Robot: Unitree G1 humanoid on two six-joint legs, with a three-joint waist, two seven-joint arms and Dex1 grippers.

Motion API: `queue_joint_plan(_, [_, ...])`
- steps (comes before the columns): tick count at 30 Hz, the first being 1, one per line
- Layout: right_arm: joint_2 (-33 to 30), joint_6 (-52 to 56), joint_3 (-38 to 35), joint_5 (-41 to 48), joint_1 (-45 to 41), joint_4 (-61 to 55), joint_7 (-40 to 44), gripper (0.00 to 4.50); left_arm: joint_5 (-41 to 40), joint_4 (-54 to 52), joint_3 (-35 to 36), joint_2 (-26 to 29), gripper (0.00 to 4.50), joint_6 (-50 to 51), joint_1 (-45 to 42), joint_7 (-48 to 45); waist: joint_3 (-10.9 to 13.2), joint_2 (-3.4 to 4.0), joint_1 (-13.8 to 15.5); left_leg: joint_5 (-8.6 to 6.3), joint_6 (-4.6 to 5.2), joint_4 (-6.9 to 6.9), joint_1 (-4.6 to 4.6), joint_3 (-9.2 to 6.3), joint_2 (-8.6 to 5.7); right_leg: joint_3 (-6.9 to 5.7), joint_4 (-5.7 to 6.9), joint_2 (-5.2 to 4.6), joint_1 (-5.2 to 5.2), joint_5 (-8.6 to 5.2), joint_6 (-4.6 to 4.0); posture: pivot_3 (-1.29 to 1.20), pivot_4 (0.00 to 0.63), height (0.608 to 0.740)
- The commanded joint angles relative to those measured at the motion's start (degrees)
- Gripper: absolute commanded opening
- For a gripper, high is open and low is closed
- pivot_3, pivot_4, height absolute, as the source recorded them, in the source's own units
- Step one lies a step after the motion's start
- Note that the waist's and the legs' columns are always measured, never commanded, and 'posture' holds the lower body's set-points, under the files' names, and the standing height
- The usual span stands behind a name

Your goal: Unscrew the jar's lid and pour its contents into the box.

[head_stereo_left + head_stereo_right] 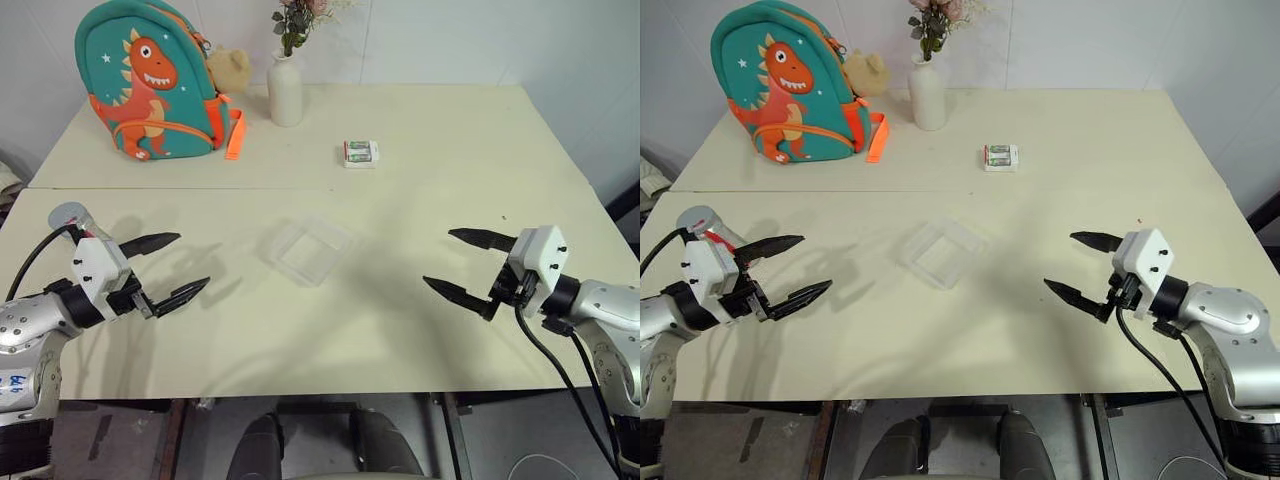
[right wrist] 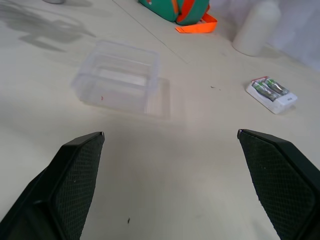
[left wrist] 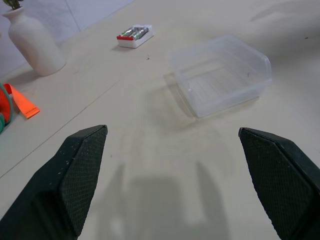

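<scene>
The box [image 1: 306, 250] lies flat on the desk [image 1: 420, 200], mouth up, turned so its corners point toward the desk's edges; it is somewhat longer one way than the other. Its clear walls are faint against the pale top. Beyond the box sits a small white-and-green packet [image 1: 361, 153]. Left of the box the left claw [image 1: 168, 268] hovers, fingers wide apart, empty; right of it the right claw [image 1: 468, 266] likewise.
</scene>
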Motion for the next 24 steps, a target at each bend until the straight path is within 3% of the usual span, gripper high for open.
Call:
queue_joint_plan(1, [0.73,-1.99,1.02,0.40,-3.10,1.90,1.68,4.50,-1.19,-3.62,3.53,-0.74,4.49,-0.09,2.68,2.07,0.00,0.00,-0.03,0.00,0.00,0.00,0.00,0.00,-0.01,0.00,0.01,-0.01,0.00,0.00,0.00,0.00,0.150,0.740])
queue_joint_plan(7, [2.75,-3.99,4.70,-0.18,-9.46,7.30,4.08,4.50,0.12,-9.10,7.23,-6.37,4.49,1.18,10.12,10.75,0.00,0.01,-0.17,0.00,0.00,0.00,0.03,0.02,0.00,0.01,-0.01,-0.01,0.02,-0.01,-0.02,0.00,0.150,0.740])
queue_joint_plan(13, [4.89,-4.29,6.99,0.14,-13.99,9.82,5.64,4.50,3.07,-13.65,9.62,-18.31,4.49,4.45,13.69,28.84,-0.01,-0.02,0.10,0.00,0.00,0.02,0.04,-0.01,-0.01,0.00,0.01,-0.02,0.04,0.02,0.02,0.00,0.150,0.740])
queue_joint_plan(19, [6.52,-2.64,9.00,0.97,-16.90,8.92,6.31,4.50,7.20,-14.21,9.99,-30.37,4.49,6.95,8.63,49.36,-0.02,-0.04,0.40,0.00,0.00,0.21,0.03,-0.10,-0.04,-0.03,0.03,0.00,0.13,0.07,0.09,0.00,0.150,0.740])
queue_joint_plan(24, [7.39,-2.19,9.33,1.00,-18.26,8.40,6.12,4.50,10.85,-12.92,7.29,-32.73,4.49,7.00,3.27,55.21,-0.06,-0.10,0.31,0.00,0.00,0.57,-0.05,-0.11,-0.08,-0.01,0.00,0.01,0.22,0.19,0.17,0.00,0.150,0.740])
